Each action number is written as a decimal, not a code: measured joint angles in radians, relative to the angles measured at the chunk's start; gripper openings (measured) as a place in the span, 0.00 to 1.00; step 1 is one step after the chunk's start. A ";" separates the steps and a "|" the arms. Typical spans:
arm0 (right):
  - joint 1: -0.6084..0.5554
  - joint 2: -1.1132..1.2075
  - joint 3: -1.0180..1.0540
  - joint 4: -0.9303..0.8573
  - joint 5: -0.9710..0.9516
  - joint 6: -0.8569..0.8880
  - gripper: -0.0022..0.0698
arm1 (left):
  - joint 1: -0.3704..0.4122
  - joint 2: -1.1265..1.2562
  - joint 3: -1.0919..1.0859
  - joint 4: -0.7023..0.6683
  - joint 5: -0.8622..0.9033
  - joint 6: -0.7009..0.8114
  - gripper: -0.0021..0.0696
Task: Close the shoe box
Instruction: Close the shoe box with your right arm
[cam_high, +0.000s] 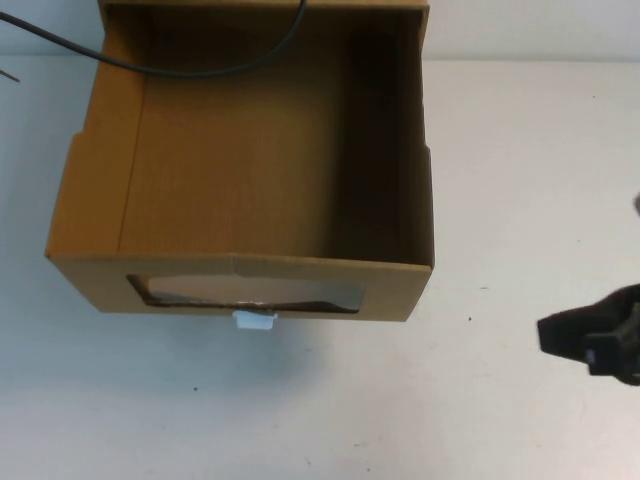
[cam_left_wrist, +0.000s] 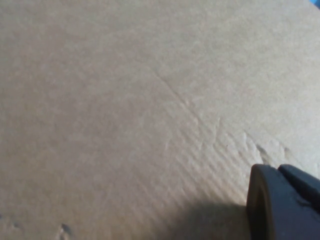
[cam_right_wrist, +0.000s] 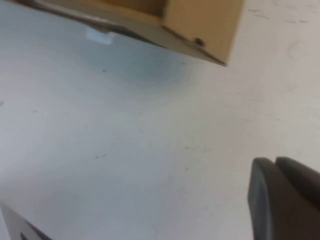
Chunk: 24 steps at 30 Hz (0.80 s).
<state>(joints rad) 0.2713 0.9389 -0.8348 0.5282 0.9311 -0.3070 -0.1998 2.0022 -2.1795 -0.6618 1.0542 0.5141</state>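
Two grippers are mine, and only one shows from above: my right gripper (cam_high: 598, 338) sits low at the right edge of the white table (cam_high: 520, 180), nearest to me, well apart from the shoe box (cam_high: 250, 170) and to its right. Its fingers are closed; my right wrist camera catches two dark fingertips side by side over bare table, with the box's front corner (cam_right_wrist: 202, 22) and the white tab (cam_right_wrist: 98, 35) farther off. Beyond that gripper, the box's front wall faces me, with its clear window (cam_high: 250, 292) and the small white tab (cam_high: 254, 320) just below the window's lower edge. Past the front wall the drawer lies open, its brown cardboard inside bare. A black cable (cam_high: 200, 62) curves across the far part of the box. My left gripper (cam_left_wrist: 284, 202) is out of the overhead view; its wrist camera shows two dark fingertips together, close against plain brown cardboard (cam_left_wrist: 125, 110).
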 joint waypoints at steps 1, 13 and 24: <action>0.048 0.023 -0.023 -0.003 -0.013 0.009 0.01 | 0.000 0.000 0.000 0.000 0.000 0.000 0.02; 0.672 0.247 -0.153 -0.543 -0.345 0.525 0.01 | 0.000 0.000 -0.002 0.000 -0.002 -0.004 0.02; 0.727 0.454 -0.290 -0.698 -0.496 0.623 0.01 | 0.000 0.000 -0.002 0.000 -0.002 -0.004 0.02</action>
<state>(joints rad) 0.9987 1.3928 -1.1246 -0.1699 0.4350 0.3158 -0.1998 2.0022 -2.1811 -0.6618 1.0525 0.5103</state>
